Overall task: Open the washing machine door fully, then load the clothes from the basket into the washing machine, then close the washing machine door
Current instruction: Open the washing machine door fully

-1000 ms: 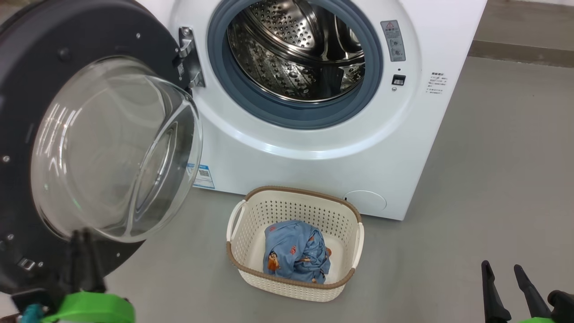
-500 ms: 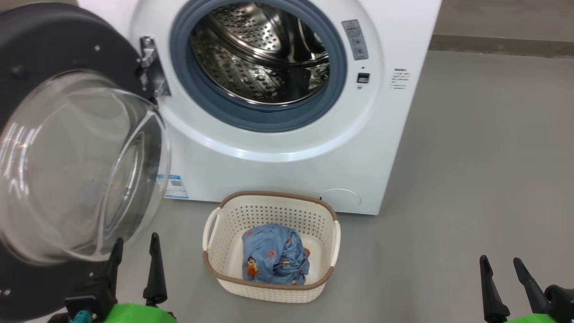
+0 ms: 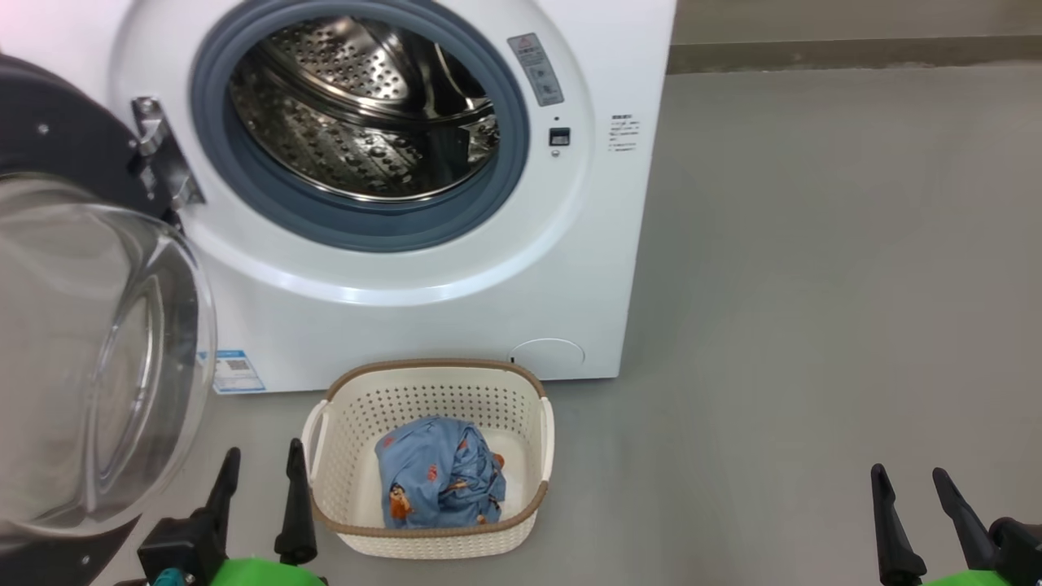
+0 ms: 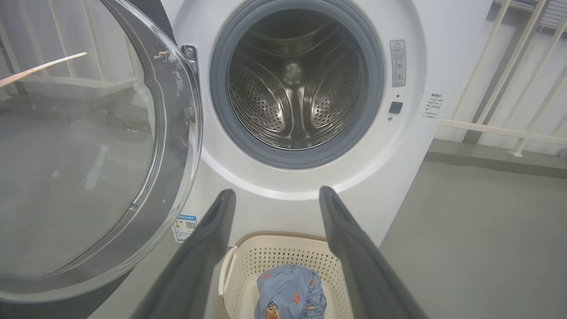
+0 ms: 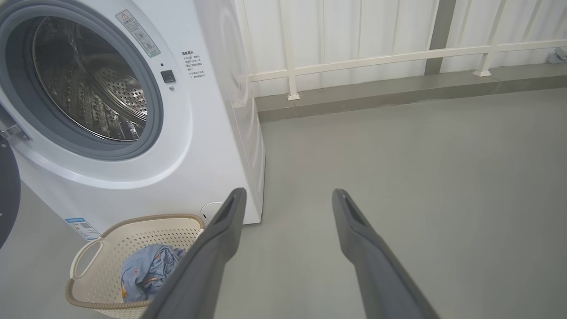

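- Washing machine (image 3: 456, 325): a white front-loader standing on the grey floor (image 3: 814, 285). A grey-blue gasket (image 3: 358, 234) rings the exposed steel perforated drum (image 3: 358, 122).
- Washing machine door (image 3: 73, 138): stands open at the robot's left, hung on a metal hinge (image 3: 163, 167). The head view's left edge cuts off part of its black rim. Its clear glass bowl window (image 3: 98, 358) bulges outward, just beside the machine's lower left front.
- Basket (image 3: 431, 368): cream perforated plastic with a brown rim. It rests on the floor just in front of the machine, below the drum opening and near the round filter cap (image 3: 547, 358).
- Clothes (image 3: 440, 484): one crumpled light blue bundle printed with orange-brown figures, lying on the basket's bottom.
- Left gripper (image 3: 263, 449): fingers spread apart and empty, low in the head view between the glass window and the basket's left handle. In the left wrist view the fingers frame the basket.
- Right gripper (image 3: 908, 472): fingers apart and empty, over bare floor, well apart from the basket and the machine.
- Blue label sticker (image 3: 230, 370): at the lower left corner of the machine's front.
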Robot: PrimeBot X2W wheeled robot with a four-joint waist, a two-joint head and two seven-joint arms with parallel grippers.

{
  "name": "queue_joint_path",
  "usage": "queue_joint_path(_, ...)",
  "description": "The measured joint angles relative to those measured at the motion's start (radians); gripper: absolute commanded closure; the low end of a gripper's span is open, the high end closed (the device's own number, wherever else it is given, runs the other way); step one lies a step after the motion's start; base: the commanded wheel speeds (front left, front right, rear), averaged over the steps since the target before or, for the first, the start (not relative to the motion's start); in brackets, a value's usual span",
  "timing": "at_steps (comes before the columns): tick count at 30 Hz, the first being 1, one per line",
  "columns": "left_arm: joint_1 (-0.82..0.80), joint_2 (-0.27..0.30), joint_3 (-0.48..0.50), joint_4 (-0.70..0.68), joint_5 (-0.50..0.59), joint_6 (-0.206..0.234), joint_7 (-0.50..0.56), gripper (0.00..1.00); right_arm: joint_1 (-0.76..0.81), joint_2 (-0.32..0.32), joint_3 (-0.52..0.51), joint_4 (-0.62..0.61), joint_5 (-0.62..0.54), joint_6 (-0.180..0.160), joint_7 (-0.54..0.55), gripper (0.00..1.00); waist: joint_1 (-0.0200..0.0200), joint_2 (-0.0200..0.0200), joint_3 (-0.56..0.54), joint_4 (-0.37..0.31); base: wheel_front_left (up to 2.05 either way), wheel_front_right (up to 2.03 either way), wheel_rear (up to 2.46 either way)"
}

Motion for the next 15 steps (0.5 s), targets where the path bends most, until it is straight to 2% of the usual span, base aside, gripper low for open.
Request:
queue_joint_path(7, -0.001, -0.007, -0.004, 0.024, 0.007, -0.002, -0.001, 0.00, 0.001, 0.000, 0.000, -0.006, 0.000, 0.000, 0.005, 0.00, 0.0000, 0.0000, -0.004, -0.032, 0.00, 0.00, 0.00)
queue_joint_path(15, -0.001, -0.011, -0.005, 0.046, 0.007, -0.013, -0.009, 0.00, 0.001, 0.000, 0.000, -0.010, -0.001, 0.000, 0.012, 0.00, 0.0001, 0.0000, -0.009, -0.031, 0.00, 0.00, 0.00)
